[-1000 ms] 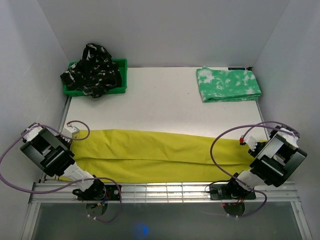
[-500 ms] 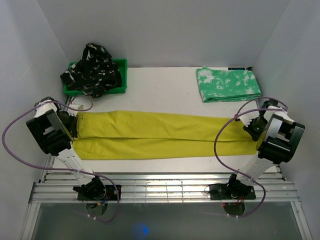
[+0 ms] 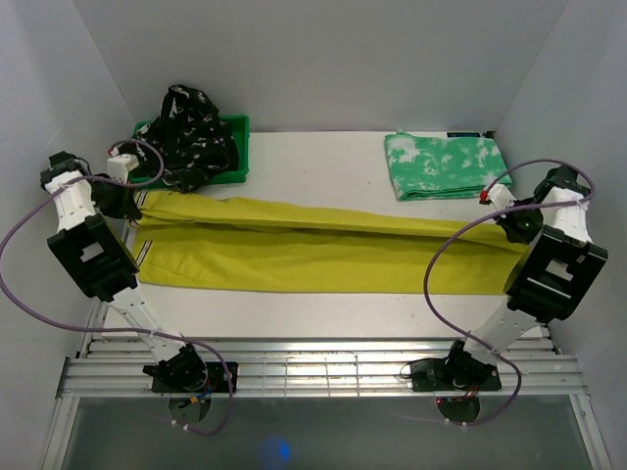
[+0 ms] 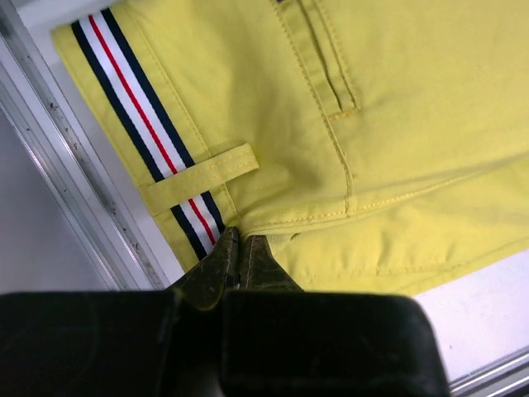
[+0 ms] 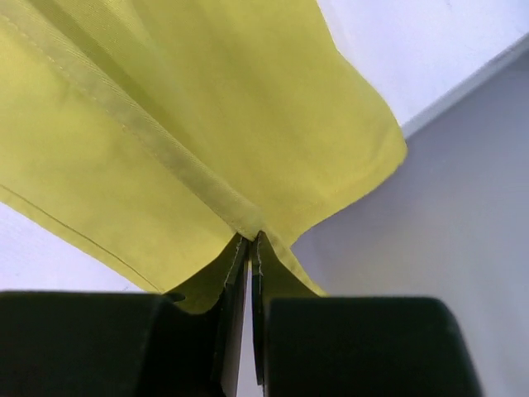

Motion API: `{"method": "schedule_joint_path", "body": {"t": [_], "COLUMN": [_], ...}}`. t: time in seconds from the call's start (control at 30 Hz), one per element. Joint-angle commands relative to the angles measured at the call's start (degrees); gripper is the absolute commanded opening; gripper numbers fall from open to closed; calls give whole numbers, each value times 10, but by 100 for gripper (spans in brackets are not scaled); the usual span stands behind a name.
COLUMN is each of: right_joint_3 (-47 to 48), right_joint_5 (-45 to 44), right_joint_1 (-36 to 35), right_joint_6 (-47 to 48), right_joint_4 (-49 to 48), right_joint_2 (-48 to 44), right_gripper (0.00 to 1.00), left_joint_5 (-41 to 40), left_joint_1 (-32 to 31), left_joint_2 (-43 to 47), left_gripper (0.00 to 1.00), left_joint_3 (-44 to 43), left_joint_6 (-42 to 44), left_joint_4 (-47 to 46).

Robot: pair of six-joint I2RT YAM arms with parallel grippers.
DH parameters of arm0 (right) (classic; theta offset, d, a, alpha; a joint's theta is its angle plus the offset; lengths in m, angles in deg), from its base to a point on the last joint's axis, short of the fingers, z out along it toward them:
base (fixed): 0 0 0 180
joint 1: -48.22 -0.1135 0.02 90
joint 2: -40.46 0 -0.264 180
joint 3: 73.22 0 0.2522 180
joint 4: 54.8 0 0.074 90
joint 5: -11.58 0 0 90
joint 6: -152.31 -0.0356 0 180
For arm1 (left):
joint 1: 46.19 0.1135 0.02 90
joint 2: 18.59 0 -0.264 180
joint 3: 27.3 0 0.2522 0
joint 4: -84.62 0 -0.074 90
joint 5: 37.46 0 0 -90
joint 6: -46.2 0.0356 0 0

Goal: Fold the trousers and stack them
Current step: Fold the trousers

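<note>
The mustard-yellow trousers (image 3: 323, 250) stretch left to right across the table, their held edge lifted and folded toward the back. My left gripper (image 3: 130, 201) is shut on the waistband end (image 4: 240, 198), next to a striped inner band. My right gripper (image 3: 517, 223) is shut on the leg hem (image 5: 248, 219), held above the table. The green-and-white mottled pair (image 3: 447, 164) lies folded at the back right. The black pair with white pattern (image 3: 181, 137) is heaped in the green bin.
The green plastic bin (image 3: 238, 147) stands at the back left, close to my left gripper. White walls close in on both sides and the back. A metal rail (image 3: 313, 372) runs along the near edge.
Both grippers have moved away from the near edge toward the back, lifting the held edge of the yellow trousers and carrying it over the lower layer.
</note>
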Motion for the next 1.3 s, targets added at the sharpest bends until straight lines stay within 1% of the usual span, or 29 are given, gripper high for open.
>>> {"method": "schedule_joint_path", "body": {"t": [0.0,0.03,0.07,0.1,0.13,0.17,0.2,0.23,0.3,0.33,0.43,0.53,0.6,0.63,0.67,0.7,0.73,0.77,0.8,0.83,0.87,0.93,1.0,1.03,1.1,1.13,1.2,1.23,1.27], "right_joint_3": [25,12,-5,-23,-63,-85,-105,-144,-181,-215,-241,-235,-218,-212,-205,-192,-184,-175,-166,-148,-137,-96,-68,-58,-38,-38,-45,-48,-52], "right_joint_5": [-5,-5,-13,-17,-20,-30,-34,-36,-41,-49,-70,-79,-77,-79,-87,-88,-86,-76,-69,-63,-48,-26,4,16,41,47,56,60,70], "right_joint_1": [68,90,100,108,120,123,123,124,120,112,101,93,90,85,81,78,74,73,73,69,66,55,43,25,-1,-36,-78,-121,-143], "right_joint_6": [60,87,102,115,123,129,131,131,133,133,121,101,95,88,81,75,71,71,69,66,61,54,38,30,2,-8,-47,-59,-71], "right_joint_4": [37,37,35,32,19,9,-2,-24,-53,-84,-112,-116,-105,-98,-91,-77,-66,-52,-39,-20,-7,36,64,75,95,98,91,88,78], "right_joint_2": [-47,-60,-66,-72,-81,-86,-89,-97,-105,-105,-92,-79,-74,-72,-71,-71,-74,-77,-80,-88,-93,-105,-112,-119,-126,-133,-139,-143,-144], "right_gripper": [8,8,8,8,8,8,8,8,8,8,8,8,8,8,8,11,31,43,54,73,77,80,80,80,79,78,77,76,75], "left_joint_5": [20,19,11,7,2,-15,-28,-42,-76,-85,-109,-118,-117,-102,-88,-73,-60,-34,-22,-10,10,26,35,35,44,47,66,72,79], "left_joint_1": [57,73,81,88,96,106,108,108,108,108,104,101,101,103,106,108,110,110,110,111,111,114,118,119,121,122,126,129,130], "left_joint_2": [104,118,143,155,165,175,187,193,205,207,193,161,156,156,168,176,184,201,207,212,215,214,195,187,172,162,155,152,154], "left_gripper": [0,0,0,0,0,0,0,0,0,0,0,0,21,30,46,54,66,75,78,86,88,90,90,90,91,91,91,91,91], "left_joint_3": [33,54,100,125,149,177,232,261,317,363,410,401,378,369,347,335,324,299,286,272,257,211,184,170,168,179,187,195,200], "left_joint_6": [78,97,134,152,171,187,216,228,253,255,235,205,199,200,210,215,218,221,222,219,213,176,141,103,82,56,32,15,9], "left_joint_4": [-10,-11,-11,-11,-12,-19,-23,-38,-60,-86,-129,-115,-97,-83,-55,-40,-16,0,16,30,58,80,104,107,125,121,120,119,119]}}
